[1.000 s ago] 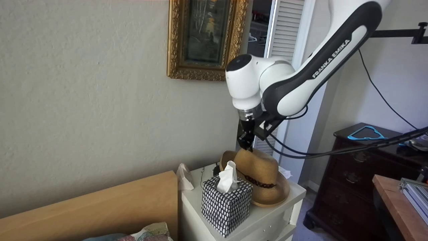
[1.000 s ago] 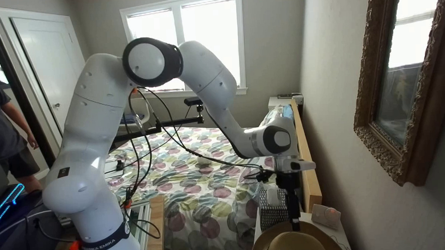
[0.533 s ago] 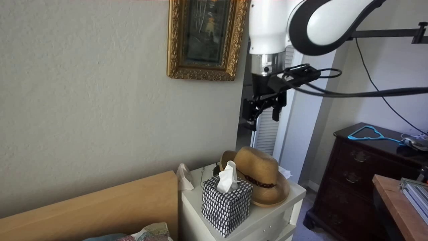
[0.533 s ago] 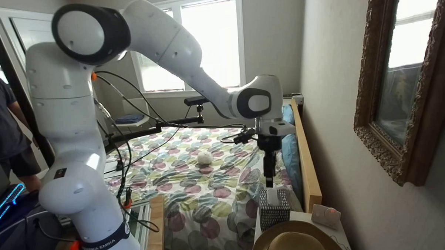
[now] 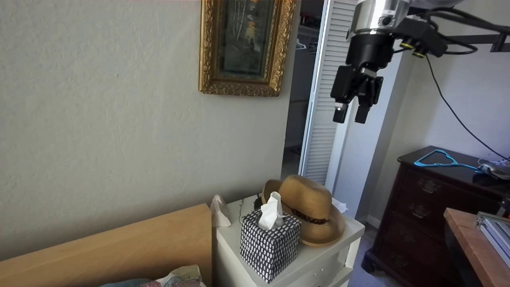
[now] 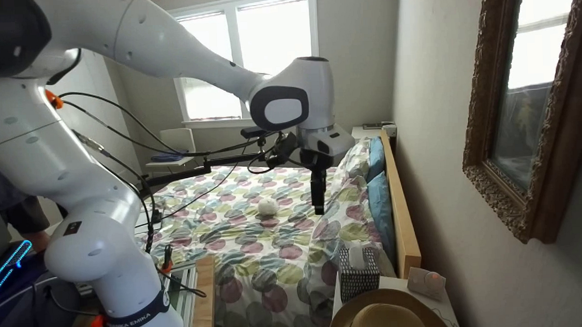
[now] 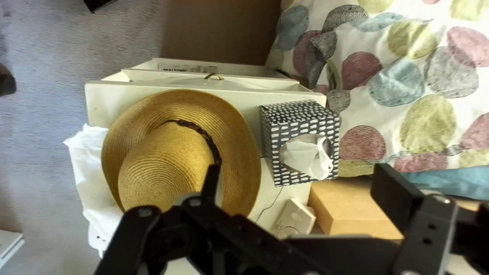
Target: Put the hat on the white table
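Note:
The tan straw hat (image 5: 308, 199) with a dark braided band rests crown up on the white table (image 5: 231, 233), beside the tissue box. The hat also shows in an exterior view (image 6: 386, 320), cut off by the lower edge, and in the wrist view (image 7: 164, 172). The white table shows around it in the wrist view (image 7: 246, 101). My gripper (image 5: 350, 115) is open and empty, high above the hat and apart from it. It also shows side-on in an exterior view (image 6: 319, 211), and its spread fingers show in the wrist view (image 7: 298, 173).
A black-and-white tissue box (image 5: 269, 243) and a small pale device (image 5: 220, 213) stand on the white table. A wooden headboard (image 5: 159, 239) adjoins it. A gold picture frame (image 5: 205, 59) hangs above. A dark dresser (image 5: 398, 239) and the bed (image 6: 255, 261) are nearby.
My arm has risen and drawn back from the hat, from just at its crown to high above. The gripper has turned in view. The hat has stayed in place on the table.

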Robot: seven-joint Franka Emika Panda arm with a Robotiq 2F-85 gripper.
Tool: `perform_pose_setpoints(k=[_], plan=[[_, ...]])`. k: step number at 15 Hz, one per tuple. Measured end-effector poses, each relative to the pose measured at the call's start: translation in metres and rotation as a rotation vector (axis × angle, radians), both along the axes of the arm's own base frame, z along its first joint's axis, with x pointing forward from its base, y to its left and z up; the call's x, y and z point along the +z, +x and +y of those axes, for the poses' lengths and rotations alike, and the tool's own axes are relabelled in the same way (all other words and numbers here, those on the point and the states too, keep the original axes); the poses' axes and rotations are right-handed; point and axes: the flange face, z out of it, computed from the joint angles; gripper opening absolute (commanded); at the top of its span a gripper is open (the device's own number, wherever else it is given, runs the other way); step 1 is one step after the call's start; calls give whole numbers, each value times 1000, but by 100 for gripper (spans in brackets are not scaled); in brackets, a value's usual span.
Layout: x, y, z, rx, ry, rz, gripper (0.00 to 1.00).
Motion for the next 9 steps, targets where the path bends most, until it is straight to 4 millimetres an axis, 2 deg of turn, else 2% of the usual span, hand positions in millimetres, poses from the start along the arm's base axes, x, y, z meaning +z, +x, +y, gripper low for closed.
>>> perform_pose_setpoints(k=[4, 9], plan=[[16, -41, -25, 216, 56, -27, 100], [18, -73, -59, 468, 122, -25, 100]])
